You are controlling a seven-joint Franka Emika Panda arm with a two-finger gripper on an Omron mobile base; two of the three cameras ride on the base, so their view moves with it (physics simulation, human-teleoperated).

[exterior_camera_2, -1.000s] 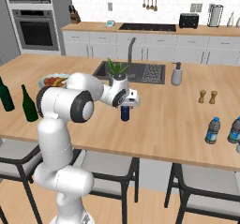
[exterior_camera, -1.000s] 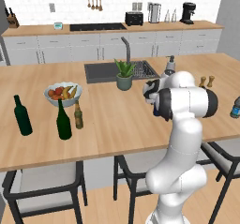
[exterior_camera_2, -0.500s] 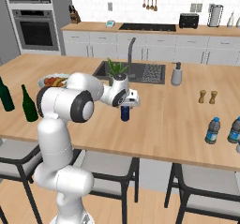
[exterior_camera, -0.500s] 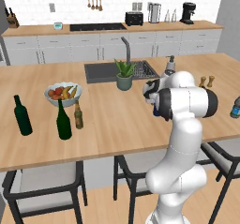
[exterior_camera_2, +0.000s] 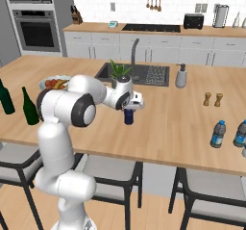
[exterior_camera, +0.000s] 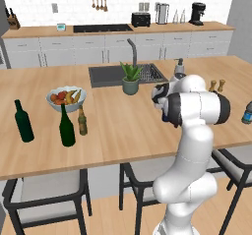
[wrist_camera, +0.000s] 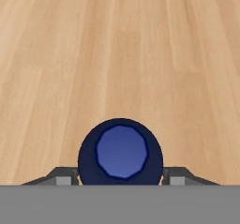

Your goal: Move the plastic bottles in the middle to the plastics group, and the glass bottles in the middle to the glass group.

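End effector (wrist_camera: 120, 178) narrowed onto blue bottle (wrist_camera: 120, 151) (upright).

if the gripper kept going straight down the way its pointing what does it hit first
The gripper points down with its jaws either side of the dark-blue bottle. That bottle sits directly in line, so it would likely be met first, then the wooden counter under it.
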